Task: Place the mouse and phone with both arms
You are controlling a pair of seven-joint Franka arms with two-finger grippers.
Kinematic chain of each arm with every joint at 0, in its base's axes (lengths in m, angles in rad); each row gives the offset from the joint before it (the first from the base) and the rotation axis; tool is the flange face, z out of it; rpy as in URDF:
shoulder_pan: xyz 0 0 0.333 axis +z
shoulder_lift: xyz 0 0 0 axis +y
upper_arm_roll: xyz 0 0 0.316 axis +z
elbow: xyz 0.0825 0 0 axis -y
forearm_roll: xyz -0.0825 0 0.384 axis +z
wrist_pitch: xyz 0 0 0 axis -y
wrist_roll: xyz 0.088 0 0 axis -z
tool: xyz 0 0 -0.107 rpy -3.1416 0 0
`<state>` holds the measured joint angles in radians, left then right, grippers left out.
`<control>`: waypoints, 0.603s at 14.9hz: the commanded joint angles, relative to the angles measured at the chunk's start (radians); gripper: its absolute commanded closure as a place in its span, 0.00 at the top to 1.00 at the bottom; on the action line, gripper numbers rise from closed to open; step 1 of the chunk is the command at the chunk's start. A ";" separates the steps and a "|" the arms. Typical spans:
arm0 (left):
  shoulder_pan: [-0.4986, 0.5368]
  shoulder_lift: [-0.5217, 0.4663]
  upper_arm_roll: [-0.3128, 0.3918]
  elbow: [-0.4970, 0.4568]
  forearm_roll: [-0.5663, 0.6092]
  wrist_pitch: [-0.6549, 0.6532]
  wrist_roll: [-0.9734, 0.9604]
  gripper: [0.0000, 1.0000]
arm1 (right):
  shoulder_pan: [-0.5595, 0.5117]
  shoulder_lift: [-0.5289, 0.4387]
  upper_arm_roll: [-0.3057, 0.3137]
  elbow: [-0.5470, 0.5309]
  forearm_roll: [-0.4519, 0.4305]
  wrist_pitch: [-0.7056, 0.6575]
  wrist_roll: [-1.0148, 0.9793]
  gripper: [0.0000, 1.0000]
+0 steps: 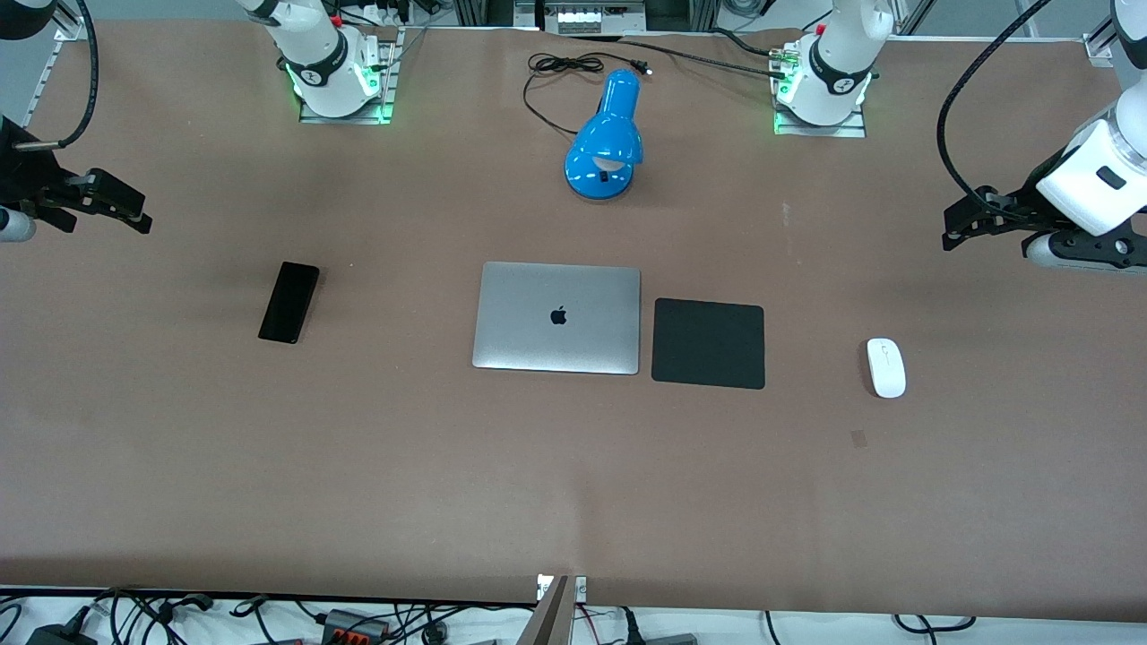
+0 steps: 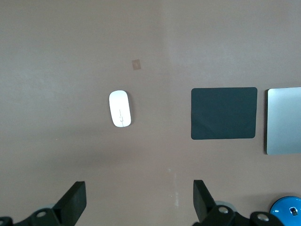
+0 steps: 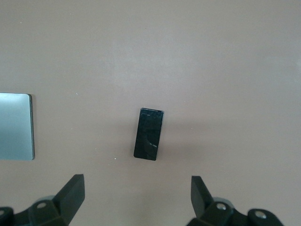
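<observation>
Front view: the laptop (image 1: 556,317) lies closed at the middle of the table and serves as the landmark. The black mat (image 1: 708,344) sits just beside it toward the left arm's end, and the mouse (image 1: 885,367) lies on the bare table farther toward that end, apart from the mat. The phone (image 1: 289,302) lies flat well apart from the laptop, toward the right arm's end. A blue lamp (image 1: 605,139) stands farther from the front camera than the laptop, its cord trailing loose. The left gripper (image 1: 957,224) hangs over the left arm's end of the table, the right gripper (image 1: 134,213) over the right arm's end; neither holds anything. The 2 arms appear to be at the opening step, with nothing grasped yet.

Left wrist view: the left gripper (image 2: 139,200) shows its fingers (image 2: 74,201) spread wide, with the mouse (image 2: 120,108) ahead of them on the table and the mat (image 2: 224,113) and laptop edge (image 2: 283,120) in view. The next move likely calls for lowering over the mouse and closing across its narrow width.

Right wrist view: the right gripper (image 3: 137,197) is also wide open, the phone (image 3: 149,134) lying slightly askew ahead. A thin, flat phone will probably need a careful pinch along its long edges.

The only mark readable is the apple logo (image 1: 558,314) on the laptop lid; no writing can be read.
</observation>
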<state>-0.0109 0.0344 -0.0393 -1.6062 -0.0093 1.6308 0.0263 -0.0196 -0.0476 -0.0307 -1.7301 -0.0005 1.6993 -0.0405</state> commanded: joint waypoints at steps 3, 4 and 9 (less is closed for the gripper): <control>-0.003 0.013 0.002 0.031 0.017 -0.020 -0.005 1.00 | 0.006 -0.017 -0.005 -0.002 0.007 -0.007 -0.009 1.00; -0.003 0.013 0.002 0.031 0.017 -0.020 -0.003 1.00 | 0.006 -0.015 -0.005 -0.002 0.007 -0.007 -0.009 1.00; -0.003 0.039 -0.004 0.038 0.006 -0.101 -0.002 1.00 | 0.007 0.011 -0.005 -0.003 0.008 -0.001 0.001 1.00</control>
<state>-0.0114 0.0406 -0.0396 -1.6056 -0.0094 1.5797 0.0263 -0.0196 -0.0460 -0.0307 -1.7300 -0.0005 1.6992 -0.0406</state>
